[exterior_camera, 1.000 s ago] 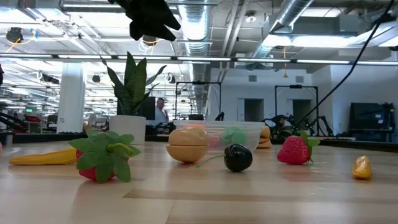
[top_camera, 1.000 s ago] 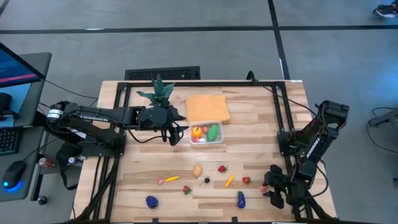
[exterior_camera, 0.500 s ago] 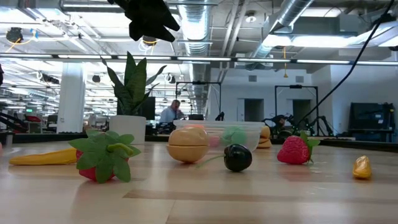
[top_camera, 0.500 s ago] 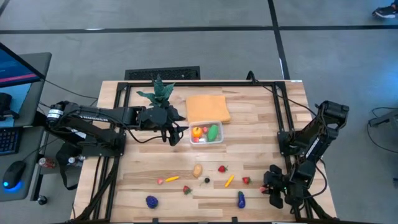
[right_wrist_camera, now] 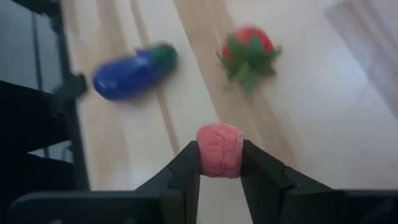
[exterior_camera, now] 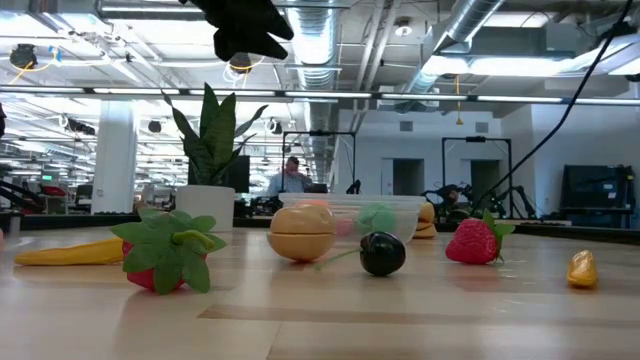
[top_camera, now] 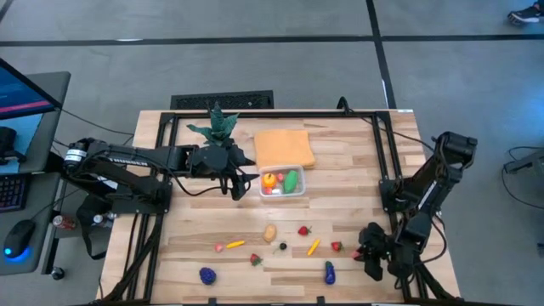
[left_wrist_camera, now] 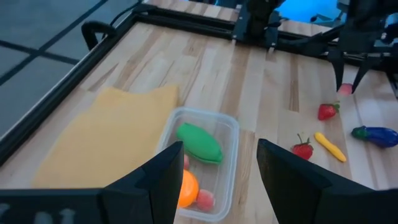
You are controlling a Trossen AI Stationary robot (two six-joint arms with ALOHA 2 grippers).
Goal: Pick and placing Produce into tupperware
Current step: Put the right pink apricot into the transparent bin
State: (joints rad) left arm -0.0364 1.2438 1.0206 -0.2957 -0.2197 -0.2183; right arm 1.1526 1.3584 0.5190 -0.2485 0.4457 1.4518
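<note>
right wrist view: right fingers (right_wrist_camera: 219,163) pinch pink produce (right_wrist_camera: 219,149) near table edge; left fingers (left_wrist_camera: 214,180) spread.

**A robotics lab on an open industrial floor**

The setting is a large lab or workshop hall, not a home. Across the butcher-block table (top_camera: 340,204), the low view looks into a wide room with exposed silver ducts (exterior_camera: 470,25) and pipes under the ceiling, long strip lights, white columns and black metal test frames (exterior_camera: 480,165) standing far off. A person (exterior_camera: 291,178) sits at a workstation in the far background. From above, the floor is bare grey concrete crossed by dark lines (top_camera: 378,42). Left of the table stands a desk with a lit monitor (top_camera: 21,89), a keyboard and a mouse (top_camera: 19,235). The table carries a black metal frame (top_camera: 280,115) holding the arms.
</note>
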